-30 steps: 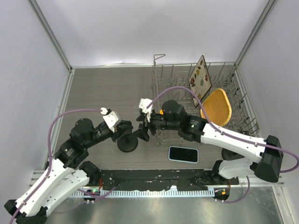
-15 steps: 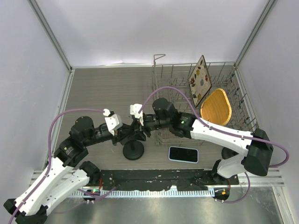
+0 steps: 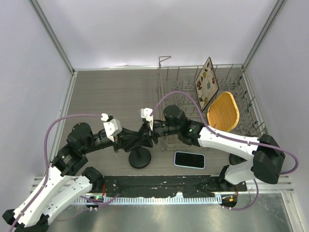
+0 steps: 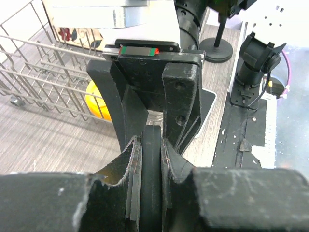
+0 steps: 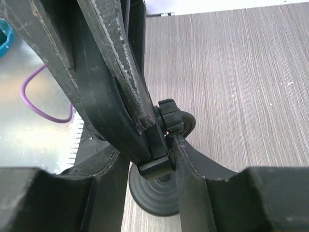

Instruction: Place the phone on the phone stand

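The black phone stand has its round base [image 3: 140,158] up off the table, and its stem rises to a head held between both grippers. My left gripper [image 3: 136,139] is shut on a thin black plate of the stand head [image 4: 150,145]. My right gripper [image 3: 150,133] closes on the same head from the other side. In the right wrist view its fingers [image 5: 193,164] flank the clamp block and knob [image 5: 169,116], above the base [image 5: 154,195]. The dark phone [image 3: 189,159] lies flat on the table to the right of the base, held by neither gripper.
A wire dish rack [image 3: 169,92] stands at the back right. It holds a patterned board [image 3: 206,82] and a yellow woven bowl [image 3: 223,111]. A black rail [image 3: 159,186] runs along the near table edge. Purple cables loop from both arms.
The stand's base has shifted right and toward the near edge. The right gripper came down slightly and is closing on the stand head. The left arm drew back slightly, still holding the stand.
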Robot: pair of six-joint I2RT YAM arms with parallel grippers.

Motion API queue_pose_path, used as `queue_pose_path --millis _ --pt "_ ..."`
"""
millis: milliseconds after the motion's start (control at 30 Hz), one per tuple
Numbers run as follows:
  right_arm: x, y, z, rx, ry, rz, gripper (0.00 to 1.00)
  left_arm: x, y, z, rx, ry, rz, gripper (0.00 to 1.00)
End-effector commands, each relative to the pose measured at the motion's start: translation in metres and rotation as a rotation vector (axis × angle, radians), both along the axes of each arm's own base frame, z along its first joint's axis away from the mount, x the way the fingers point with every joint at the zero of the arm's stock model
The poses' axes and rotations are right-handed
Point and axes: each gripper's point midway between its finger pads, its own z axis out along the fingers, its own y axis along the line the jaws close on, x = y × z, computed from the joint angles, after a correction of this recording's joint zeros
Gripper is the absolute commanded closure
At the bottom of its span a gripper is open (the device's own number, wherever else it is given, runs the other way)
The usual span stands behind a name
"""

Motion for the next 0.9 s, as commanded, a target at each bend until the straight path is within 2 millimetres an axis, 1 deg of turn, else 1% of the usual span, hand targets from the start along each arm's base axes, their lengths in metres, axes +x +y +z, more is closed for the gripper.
queue_pose_path --millis 0,133,167,233,267,300,333,367,400,433,467,500,533,567,600,633,667,700,733,767,800,833,867 --pt "-0.01 0.007 0.053 0.195 0.002 0.045 0.62 -0.009 -0.005 0.075 -0.162 -0.16 -0.051 1.0" --pt "-0.009 0.013 0.057 0.217 0.042 0.051 0.66 -0.007 -0.007 0.08 -0.172 -0.168 -0.056 1.0" --pt "-0.009 0.014 0.059 0.222 0.045 0.049 0.68 -0.008 -0.009 0.082 -0.186 -0.144 -0.06 1.0" --pt "-0.007 0.015 0.058 0.222 0.062 0.041 0.8 -0.006 -0.013 0.083 -0.19 -0.123 -0.073 1.0" --pt "-0.008 0.015 0.06 0.229 0.071 0.036 0.89 -0.006 -0.014 0.087 -0.201 -0.105 -0.074 1.0" --pt "-0.001 0.015 0.063 0.237 0.076 -0.01 0.99 -0.002 -0.015 0.085 -0.196 -0.078 -0.061 0.98" --pt "0.002 0.015 0.069 0.262 0.073 -0.033 0.99 0.001 -0.015 0.087 -0.2 -0.061 -0.039 0.94" --pt "0.005 0.012 0.066 0.264 0.101 -0.068 0.99 0.006 -0.012 0.091 -0.219 -0.023 0.004 0.88" --pt "0.007 0.007 0.073 0.29 0.099 -0.095 0.99 0.01 -0.009 0.088 -0.215 0.013 0.046 0.7" --pt "0.011 0.004 0.082 0.329 0.093 -0.125 0.99 0.023 -0.002 0.088 -0.224 0.037 0.139 0.6" --pt "0.013 0.0 0.079 0.332 0.108 -0.138 0.99 0.029 0.004 0.091 -0.233 0.056 0.195 0.52" --pt "0.016 -0.004 0.084 0.346 0.113 -0.153 0.99 0.032 0.01 0.081 -0.221 0.126 0.252 0.41" --pt "0.018 -0.006 0.086 0.352 0.114 -0.159 0.99 0.04 0.02 0.079 -0.22 0.151 0.338 0.37" --pt "0.019 -0.008 0.085 0.356 0.118 -0.163 0.99 0.039 0.025 0.082 -0.224 0.165 0.365 0.34" --pt "0.022 -0.013 0.09 0.37 0.14 -0.168 0.99 0.037 0.031 0.073 -0.208 0.217 0.396 0.01" --pt "0.02 -0.014 0.096 0.392 0.141 -0.147 0.99 0.033 0.037 0.074 -0.213 0.226 0.412 0.0" --pt "0.022 -0.016 0.097 0.399 0.152 -0.153 0.99 0.034 0.044 0.074 -0.219 0.232 0.454 0.0" --pt "0.024 -0.018 0.1 0.41 0.157 -0.16 0.99 0.033 0.052 0.061 -0.191 0.269 0.495 0.0" --pt "0.026 -0.021 0.108 0.431 0.155 -0.171 0.99 0.031 0.056 0.056 -0.19 0.297 0.522 0.0" --pt "0.028 -0.024 0.114 0.445 0.155 -0.182 0.99 0.025 0.061 0.048 -0.179 0.319 0.53 0.0" --pt "0.03 -0.025 0.117 0.453 0.159 -0.186 0.99 0.02 0.061 0.044 -0.183 0.336 0.517 0.0" --pt "0.034 -0.029 0.128 0.48 0.17 -0.194 0.99 0.016 0.056 0.032 -0.185 0.383 0.496 0.0" --pt "0.036 -0.03 0.133 0.491 0.175 -0.196 0.99 0.01 0.053 0.029 -0.191 0.406 0.467 0.0"
